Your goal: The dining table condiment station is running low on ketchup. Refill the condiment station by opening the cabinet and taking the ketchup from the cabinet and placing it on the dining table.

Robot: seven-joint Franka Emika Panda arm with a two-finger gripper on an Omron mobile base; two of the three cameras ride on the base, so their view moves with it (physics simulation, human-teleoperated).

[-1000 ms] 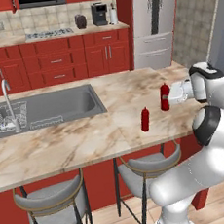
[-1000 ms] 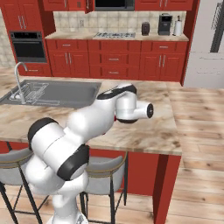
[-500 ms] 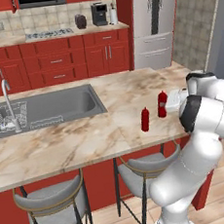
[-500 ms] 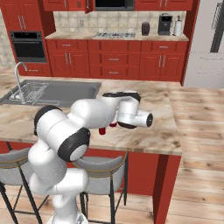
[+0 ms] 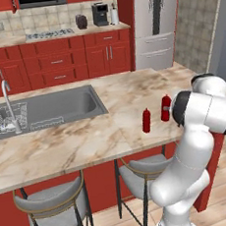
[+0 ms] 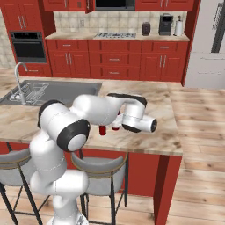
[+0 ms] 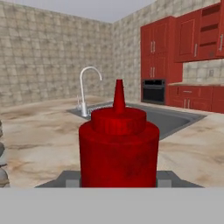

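The ketchup (image 7: 118,151) stood upright right in front of the end effector (image 7: 118,178), between its two dark fingers, which were clamped on its sides. It was a smooth red plastic bottle, round, with a tapered nozzle. It stood on the counter (image 5: 73,141), of glossy beige marble. A second red bottle (image 5: 146,120) stood just beside it.

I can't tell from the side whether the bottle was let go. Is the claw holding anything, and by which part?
Yes, it appears so: in the hand view the claw sits around the ketchup bottle's body, below its cap. The bottle stands upright on the dining table.
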